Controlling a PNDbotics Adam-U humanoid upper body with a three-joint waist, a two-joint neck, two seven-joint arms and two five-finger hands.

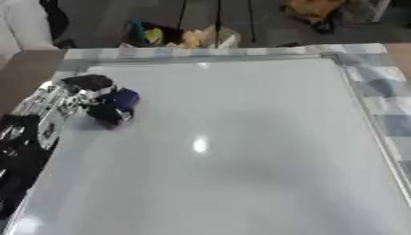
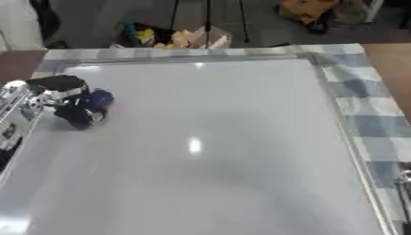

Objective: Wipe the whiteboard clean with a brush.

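A large whiteboard (image 1: 241,151) lies flat and fills most of both views; its surface shows no marks, only a bright glare spot near the middle. My left hand (image 1: 95,98) reaches in from the left edge, black fingers curled round a small blue brush (image 1: 122,98) that rests on the board's upper left area. The same hand (image 2: 68,103) and blue brush (image 2: 99,98) show in the right eye view. My right hand is hidden from both views, except a dark sliver at the lower right edge that I cannot make out.
The whiteboard's metal frame (image 1: 365,114) runs down the right side over a blue-and-grey checked cloth (image 1: 385,92). Beyond the far edge, the floor holds yellow and coloured clutter (image 1: 180,34) and an orange object (image 1: 309,9).
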